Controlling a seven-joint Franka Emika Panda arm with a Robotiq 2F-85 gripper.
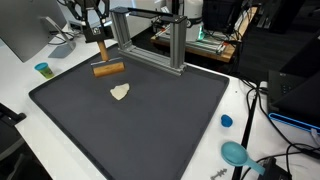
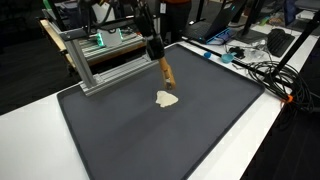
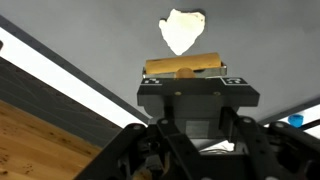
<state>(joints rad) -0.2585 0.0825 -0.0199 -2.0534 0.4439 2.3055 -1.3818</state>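
We list: claw (image 2: 155,52) clenched on brown wooden roller (image 3: 185,68); white crumpled scrap (image 1: 120,92) near (on dark grey mat (image 1: 170,120)); grey metal frame (image 1: 180,45) behind; small teal cup (image 1: 43,69), contents unseen.

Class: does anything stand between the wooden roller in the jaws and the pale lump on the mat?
Nothing visible: only bare mat lies between the wooden roller, held by the gripper, and the pale lump.

We see even overhead room light, faint shadows on the dark mat (image 1: 150,125), glare on the white table (image 1: 15,80), our wrist view's gripper (image 3: 185,72) blurred.
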